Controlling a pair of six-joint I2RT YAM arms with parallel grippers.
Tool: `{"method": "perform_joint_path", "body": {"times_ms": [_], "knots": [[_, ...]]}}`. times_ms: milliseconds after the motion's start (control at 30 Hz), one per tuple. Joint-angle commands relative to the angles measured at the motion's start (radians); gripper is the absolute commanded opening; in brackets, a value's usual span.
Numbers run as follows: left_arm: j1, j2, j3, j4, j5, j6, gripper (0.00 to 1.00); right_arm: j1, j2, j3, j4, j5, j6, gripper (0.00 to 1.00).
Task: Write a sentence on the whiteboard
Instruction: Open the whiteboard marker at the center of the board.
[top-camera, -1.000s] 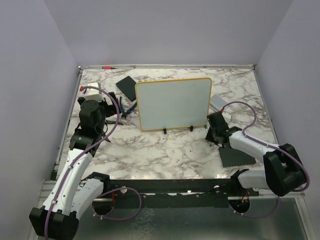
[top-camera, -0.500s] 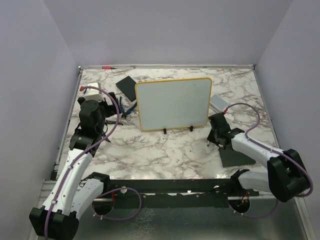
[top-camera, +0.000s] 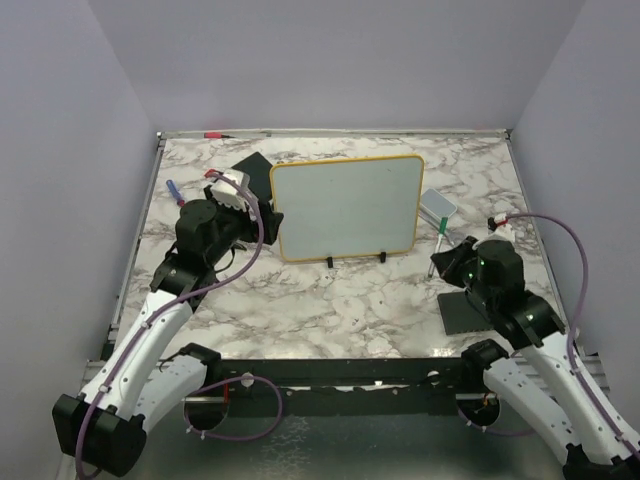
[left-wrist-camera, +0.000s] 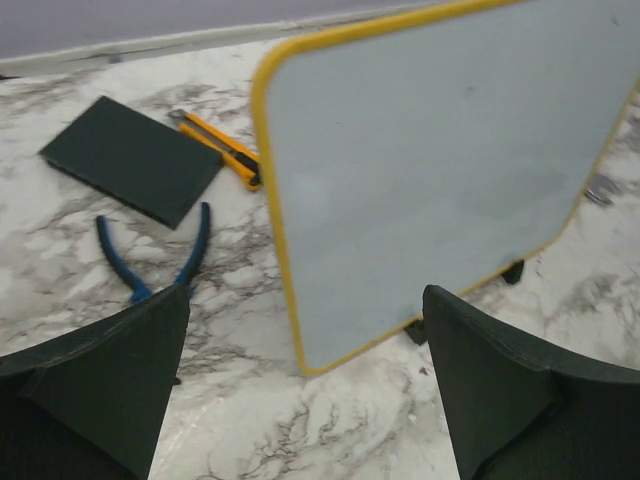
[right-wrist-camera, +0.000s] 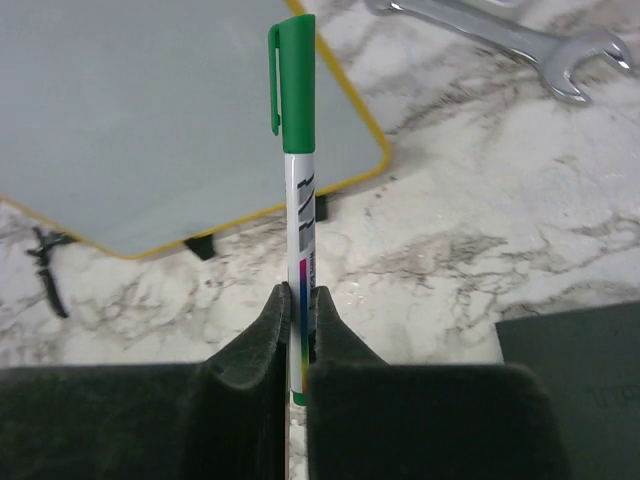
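One whiteboard (top-camera: 345, 208) (blank), one green marker (right-wrist-camera: 298, 150), two black pads (top-camera: 255, 172) (top-camera: 470, 312). The right gripper (right-wrist-camera: 298, 300) has risen, pinching the marker; the left gripper (left-wrist-camera: 300, 300), spread wide, has neared the board.

The whiteboard (top-camera: 346, 207) stands on its feet mid-table and bars any straight pass from front to back; the marble table (top-camera: 330, 300) before it, between the arms, lies open. At its left edge the way is crowded: a black pad (left-wrist-camera: 130, 160), a yellow knife (left-wrist-camera: 222, 150) and blue-handled pliers (left-wrist-camera: 150, 260) lie close together. To the right, a grey box (top-camera: 438, 204) and a wrench (right-wrist-camera: 500, 35) lie near the board's corner, a second black pad (top-camera: 470, 312) nearer the front, and the right gripper (right-wrist-camera: 298, 300), clamped on a green marker (right-wrist-camera: 297, 150), hangs between them.
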Motion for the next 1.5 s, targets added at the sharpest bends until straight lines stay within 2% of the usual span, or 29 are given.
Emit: {"method": "perform_joint_path", "body": {"times_ms": [0, 167, 300, 467, 667, 767, 900, 1200, 1467], "knots": [[-0.073, 0.013, 0.028, 0.069, 0.266, 0.058, 0.99, 0.001, -0.059, 0.103, -0.027, -0.235, -0.134, 0.0], [-0.194, 0.015, 0.002, 0.07, 0.357, 0.151, 0.98, 0.002, 0.057, 0.221, -0.042, -0.592, -0.219, 0.0], [-0.339, -0.007, -0.031, 0.065, 0.328, 0.227, 0.97, 0.002, 0.155, 0.293, -0.087, -0.816, -0.247, 0.0], [-0.517, -0.034, -0.058, 0.036, 0.153, 0.343, 0.97, 0.001, 0.297, 0.311, -0.149, -1.043, -0.238, 0.0], [-0.751, -0.001, -0.101, -0.007, -0.055, 0.458, 0.97, 0.004, 0.408, 0.244, -0.18, -1.223, -0.251, 0.0], [-0.862, 0.021, -0.123, -0.016, -0.161, 0.497, 0.97, 0.011, 0.447, 0.215, -0.202, -1.277, -0.263, 0.0], [-0.945, 0.05, -0.138, -0.02, -0.272, 0.531, 0.98, 0.025, 0.502, 0.22, -0.288, -1.295, -0.331, 0.0], [-0.99, 0.083, -0.147, -0.005, -0.292, 0.543, 0.98, 0.087, 0.591, 0.234, -0.353, -1.333, -0.406, 0.0], [-1.001, 0.128, -0.143, -0.005, -0.198, 0.529, 0.67, 0.142, 0.65, 0.271, -0.348, -1.338, -0.416, 0.0]]}}
